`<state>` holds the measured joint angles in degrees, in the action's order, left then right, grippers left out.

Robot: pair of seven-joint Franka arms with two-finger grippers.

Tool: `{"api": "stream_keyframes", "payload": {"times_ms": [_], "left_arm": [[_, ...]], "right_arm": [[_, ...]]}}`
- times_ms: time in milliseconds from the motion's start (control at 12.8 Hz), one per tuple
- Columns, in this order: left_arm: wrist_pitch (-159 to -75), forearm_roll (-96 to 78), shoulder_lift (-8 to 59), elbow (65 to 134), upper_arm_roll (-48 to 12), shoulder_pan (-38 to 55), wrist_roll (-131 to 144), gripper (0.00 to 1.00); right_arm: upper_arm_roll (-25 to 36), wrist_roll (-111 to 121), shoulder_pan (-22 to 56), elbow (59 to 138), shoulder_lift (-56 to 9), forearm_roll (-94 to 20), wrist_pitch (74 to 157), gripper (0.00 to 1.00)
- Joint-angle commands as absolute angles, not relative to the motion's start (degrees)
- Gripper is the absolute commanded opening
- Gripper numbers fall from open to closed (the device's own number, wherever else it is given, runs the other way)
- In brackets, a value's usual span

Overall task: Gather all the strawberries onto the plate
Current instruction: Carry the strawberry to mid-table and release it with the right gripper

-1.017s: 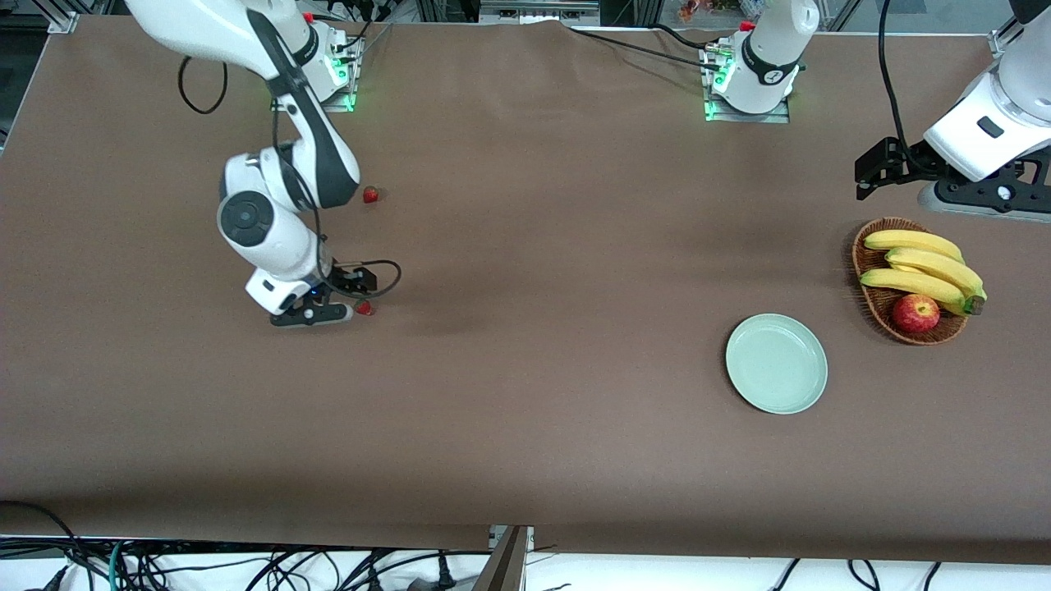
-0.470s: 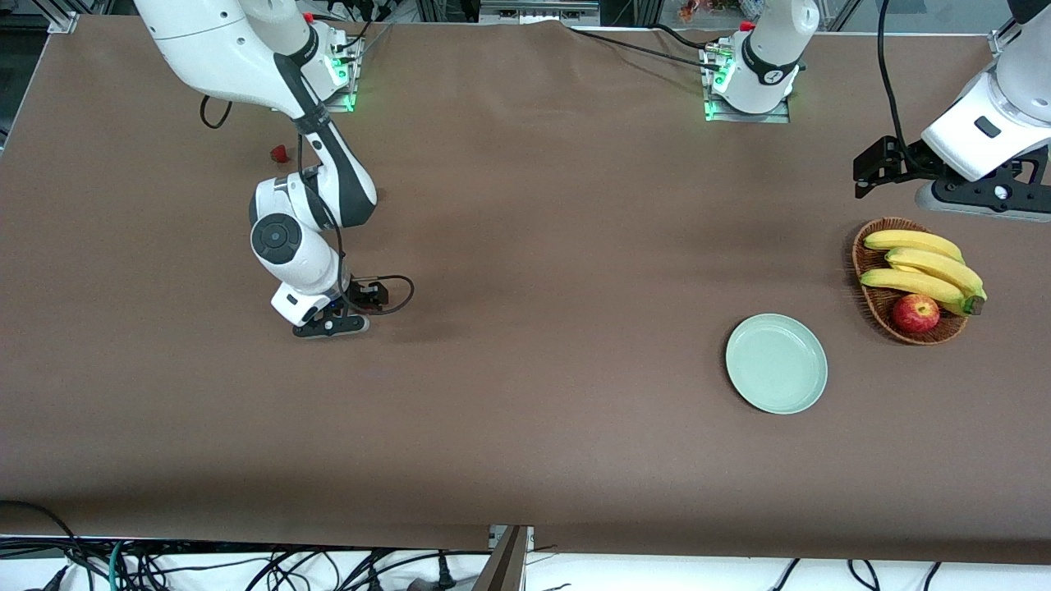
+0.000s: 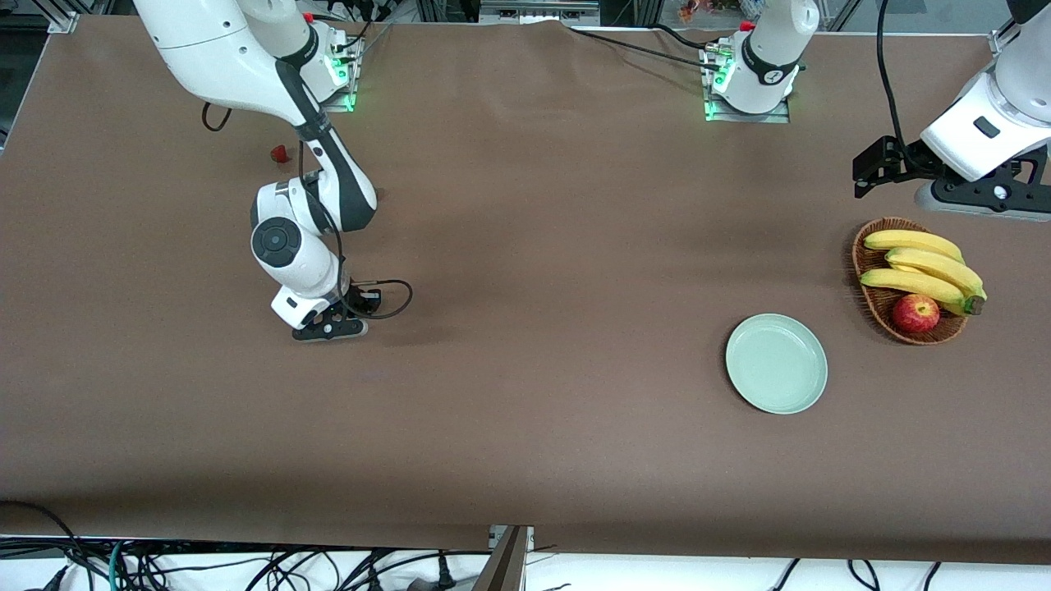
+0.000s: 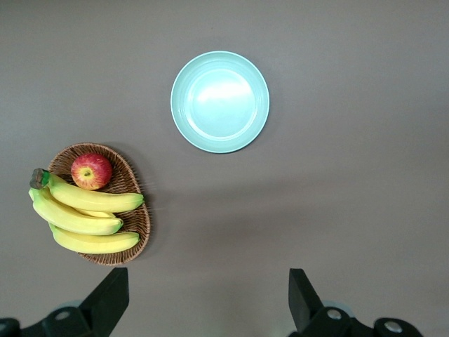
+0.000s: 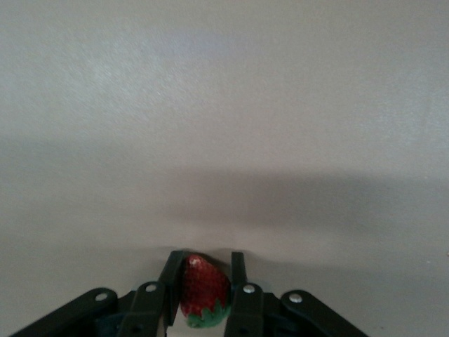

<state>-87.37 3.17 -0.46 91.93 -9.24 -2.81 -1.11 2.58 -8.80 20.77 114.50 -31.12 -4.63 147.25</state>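
Plate (image 3: pixel 776 363) is seen bare, nearest the front camera, toward the left arm's end. Basket (image 3: pixel 907 283) with bananas (image 3: pixel 920 271) and apple (image 3: pixel 915 313) lies just beside it. Right gripper (image 5: pixel 203 289) is down at the table, clamped on 1 strawberry (image 5: pixel 202 288). A 2nd strawberry (image 3: pixel 280 153) lies farther off. Left gripper (image 4: pixel 203 298) is held wide, waiting above the basket.

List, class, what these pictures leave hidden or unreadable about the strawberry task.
- Front view: the held strawberry is hidden under the right gripper; only the right wrist view shows it clamped.
- Front view: one strawberry shows near the right arm's base; a third appears nowhere.
- Left wrist view: the left gripper, open and waiting above the basket, is cut off by the edge.
- The plate holds nothing.
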Motion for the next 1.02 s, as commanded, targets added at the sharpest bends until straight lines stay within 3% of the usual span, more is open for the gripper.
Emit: {"api": "stream_keyframes", "payload": {"times_ms": [0, 235, 470, 704, 861, 939], "left_arm": [[-86.7, 1.8, -1.6, 92.7, -9.2, -3.0, -0.8, 1.00], [-86.6, 1.8, -1.5, 92.7, -8.6, -3.8, -0.9, 1.00], [-86.5, 1.7, -1.5, 92.7, -8.6, -4.4, -1.0, 1.00], [-86.4, 1.7, -1.5, 92.7, -8.7, -4.4, -1.0, 1.00], [-86.5, 1.7, -1.5, 92.7, -8.8, -4.4, -0.9, 1.00], [-86.4, 1.7, -1.5, 92.7, -8.8, -4.4, -0.9, 1.00]], "right_arm": [[-0.8, -10.0, 20.7, 108.3, -31.2, -10.6, 141.4, 0.00], [-3.3, -23.3, 25.5, 95.2, -35.8, -13.1, 136.8, 0.00], [-3.4, -41.0, 33.3, 79.7, -46.0, -13.0, 137.5, 0.00], [-3.4, -60.5, 41.5, 67.6, -56.8, -13.0, 148.6, 0.03], [-3.4, -70.9, 46.4, 65.0, -62.6, -12.9, 162.1, 0.24], [-3.3, -74.6, 48.3, 64.8, -63.7, -12.8, 167.5, 0.51]]}}
